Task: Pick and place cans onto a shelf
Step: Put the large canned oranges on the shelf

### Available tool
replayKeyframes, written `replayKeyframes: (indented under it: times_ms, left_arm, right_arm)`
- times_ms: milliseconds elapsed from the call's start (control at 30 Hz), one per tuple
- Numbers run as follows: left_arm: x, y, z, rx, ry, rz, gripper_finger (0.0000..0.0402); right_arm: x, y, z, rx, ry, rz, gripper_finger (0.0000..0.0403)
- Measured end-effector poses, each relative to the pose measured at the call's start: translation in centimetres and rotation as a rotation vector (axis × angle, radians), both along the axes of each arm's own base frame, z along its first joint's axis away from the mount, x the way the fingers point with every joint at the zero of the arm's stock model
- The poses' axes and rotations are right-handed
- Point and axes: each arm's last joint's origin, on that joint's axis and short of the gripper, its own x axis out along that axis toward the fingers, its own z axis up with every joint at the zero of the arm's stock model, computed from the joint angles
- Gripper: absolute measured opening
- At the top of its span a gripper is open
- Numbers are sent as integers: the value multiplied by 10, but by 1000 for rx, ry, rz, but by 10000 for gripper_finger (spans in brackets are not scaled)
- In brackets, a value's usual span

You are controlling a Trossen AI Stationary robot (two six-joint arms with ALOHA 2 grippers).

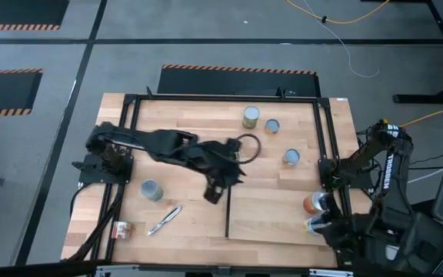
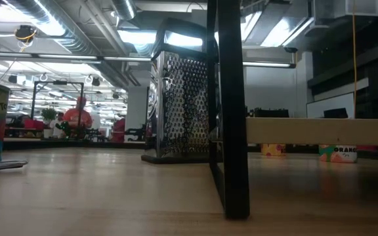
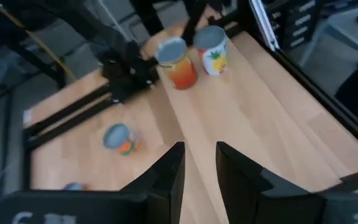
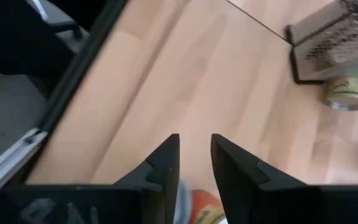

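High view: the left gripper [image 1: 215, 192] hovers empty, fingers parted, just beside the shelf [image 1: 271, 219] bar, probably free to fetch another can, since two cans [image 1: 314, 203] already stand on the shelf's far edge.

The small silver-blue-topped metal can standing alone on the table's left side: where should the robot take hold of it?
Probably take the small silver-blue-topped metal can by its curved side wall, straight down from above, a finger on each side. It stands upright with bare wood around it; the thin silver pen-like tool lies apart. The open left end effector is nearest.
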Motion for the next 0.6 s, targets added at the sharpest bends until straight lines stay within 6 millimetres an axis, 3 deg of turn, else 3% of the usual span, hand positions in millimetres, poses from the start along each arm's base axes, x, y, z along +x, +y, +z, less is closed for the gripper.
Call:
replayKeyframes:
  times_ms: [167, 300, 600]
  left_arm:
    - [-46, -3, 24, -1, 42, 139, 84]
    - [-80, -8, 31, -47, 130, 189, 84]
    - [-122, -30, 18, -37, 306, 451, 84]
  right_arm:
    - [26, -13, 0, -48, 3, -42, 97]
    - [47, -26, 0, -95, 13, -59, 97]
    - [83, -53, 0, -117, 76, -87, 97]
